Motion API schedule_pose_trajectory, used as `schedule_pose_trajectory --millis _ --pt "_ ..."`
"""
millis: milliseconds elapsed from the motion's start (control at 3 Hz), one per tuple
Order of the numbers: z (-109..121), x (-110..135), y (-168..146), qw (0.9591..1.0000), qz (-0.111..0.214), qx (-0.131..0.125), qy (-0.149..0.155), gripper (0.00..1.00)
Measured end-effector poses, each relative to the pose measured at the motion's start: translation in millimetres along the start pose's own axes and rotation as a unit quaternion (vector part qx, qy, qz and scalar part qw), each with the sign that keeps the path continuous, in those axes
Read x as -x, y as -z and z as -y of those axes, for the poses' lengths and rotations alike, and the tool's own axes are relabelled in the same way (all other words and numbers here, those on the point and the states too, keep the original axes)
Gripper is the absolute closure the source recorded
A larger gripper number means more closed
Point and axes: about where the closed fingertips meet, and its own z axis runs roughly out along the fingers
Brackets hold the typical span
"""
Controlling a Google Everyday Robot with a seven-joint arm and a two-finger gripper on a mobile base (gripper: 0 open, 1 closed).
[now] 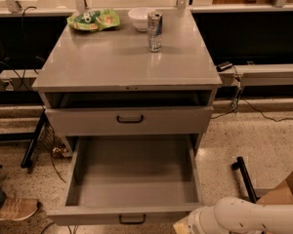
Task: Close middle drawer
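middle drawer (136, 179): front's lower edge visible just above frame bottom
gripper (188, 224): bottom edge, just right of the middle drawer front, mostly cropped
arm (254, 218): runs off right edge
shoe (12, 208): wearer cropped at left
can (155, 30): label unreadable

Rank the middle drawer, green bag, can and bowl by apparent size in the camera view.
1. middle drawer
2. green bag
3. can and bowl: look alike
The gripper sits at the bottom edge, beside the drawer front.
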Motion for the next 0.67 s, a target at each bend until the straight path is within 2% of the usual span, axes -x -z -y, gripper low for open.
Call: schedule_pose_trajectory --millis 333,667 --pt "13.5 27.9 -19.5 0.9996 0.028 0.0 0.004 1.0" --pt "12.8 26.9 -19.3 0.9996 0.029 0.0 0.004 1.0"
